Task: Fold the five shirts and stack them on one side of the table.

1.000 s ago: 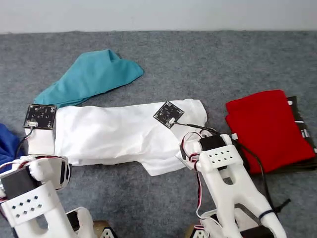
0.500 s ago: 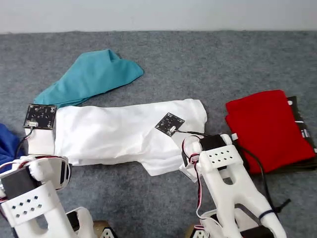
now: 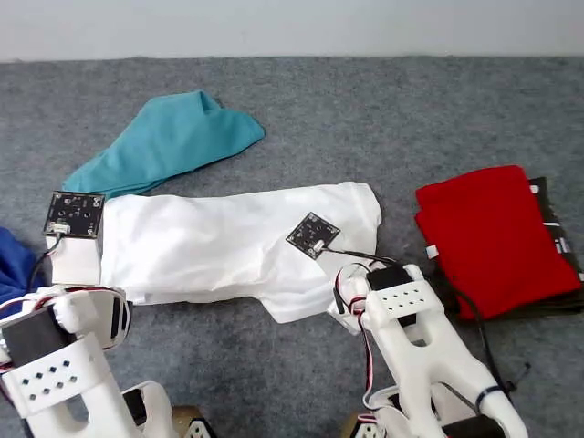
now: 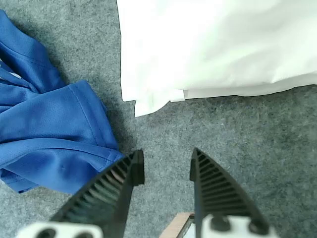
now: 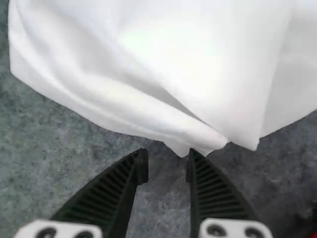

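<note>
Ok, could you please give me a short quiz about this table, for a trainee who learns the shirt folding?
1. True or false: the red shirt lies folded on top of a dark garment.
2. Which shirt lies just ahead of the right gripper? A the teal one, B the white shirt, C the blue one.
3. Fill in: the left gripper, over bare carpet beside the blue shirt, is ____.
Key: 1 true; 2 B; 3 open.
</note>
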